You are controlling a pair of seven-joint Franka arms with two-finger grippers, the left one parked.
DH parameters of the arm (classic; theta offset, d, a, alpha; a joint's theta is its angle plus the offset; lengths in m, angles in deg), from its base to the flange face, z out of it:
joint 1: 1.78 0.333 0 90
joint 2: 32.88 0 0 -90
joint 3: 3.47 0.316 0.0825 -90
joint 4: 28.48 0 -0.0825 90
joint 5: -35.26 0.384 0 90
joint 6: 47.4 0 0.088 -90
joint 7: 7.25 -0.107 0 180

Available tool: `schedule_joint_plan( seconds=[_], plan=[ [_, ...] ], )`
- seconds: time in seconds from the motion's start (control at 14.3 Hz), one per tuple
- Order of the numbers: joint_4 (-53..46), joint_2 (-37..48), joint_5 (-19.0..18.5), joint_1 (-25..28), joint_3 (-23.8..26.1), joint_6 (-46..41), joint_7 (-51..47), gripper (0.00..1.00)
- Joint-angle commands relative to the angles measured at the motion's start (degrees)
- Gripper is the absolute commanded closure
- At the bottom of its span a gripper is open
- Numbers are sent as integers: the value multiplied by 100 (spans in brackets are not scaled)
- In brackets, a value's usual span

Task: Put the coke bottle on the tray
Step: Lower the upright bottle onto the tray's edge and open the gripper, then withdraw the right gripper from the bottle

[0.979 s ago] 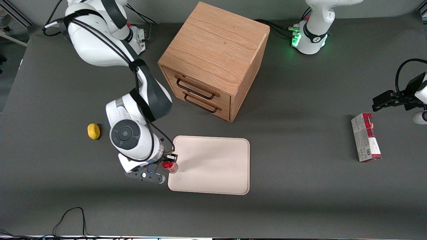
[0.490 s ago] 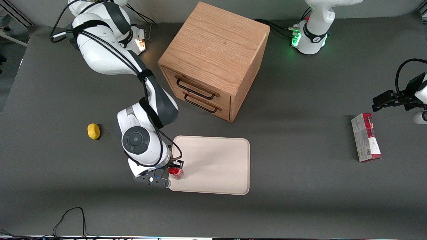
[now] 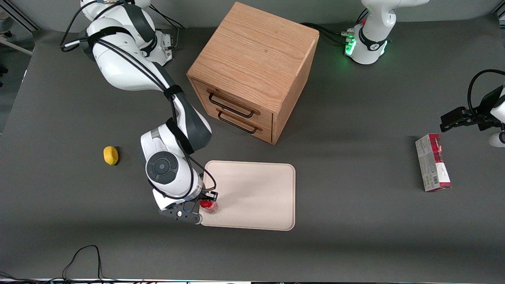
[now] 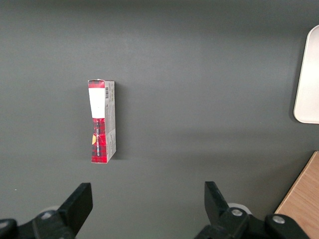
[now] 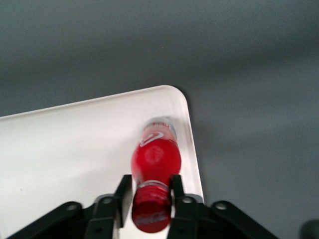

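Coke bottle (image 5: 155, 160) between gripper (image 5: 151, 192) jaws

Three cameras: one high overview, two riding on the wrists.

The front view looks steeply down on the whole grey table (image 3: 355, 197) from well away, facing both arm bases, so cabinet (image 3: 252, 71), tray (image 3: 256, 197), lemon (image 3: 111, 155) and carton (image 3: 432, 162) all fit in. The right wrist view hangs close above the tray (image 5: 75, 149) corner, looking down past the gripper (image 5: 152, 196), whose fingers (image 5: 123, 191) clamp the coke bottle (image 5: 155, 159) at its neck; that same corner and bottle (image 3: 209, 206) show in the overview. The left wrist view looks down from farther up on the carton (image 4: 102, 121), catching a tray edge (image 4: 309, 74) and cabinet corner (image 4: 304, 199), shared with the overview.
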Motion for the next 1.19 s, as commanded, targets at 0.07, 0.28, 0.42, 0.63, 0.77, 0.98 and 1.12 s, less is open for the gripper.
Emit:
schedule_joint_plan(
  seconds=[0.07, 0.28, 0.42, 0.63, 0.77, 0.98, 1.12],
  plan=[
    [-198, -77, -131, 32, -13, 39, -156, 0],
    [-189, -68, -131, 32, -13, 30, -164, 0],
    [-180, -59, -131, 32, -13, 30, -200, 0],
    [-171, 19, -131, 15, -22, -49, -182, 0],
    [-145, 256, -96, -38, -30, -538, -68, 0],
    [178, 923, 18, -292, 13, -1541, 747, 0],
    [1141, 1747, 168, -529, -22, -1553, 1300, 0]
  ],
)
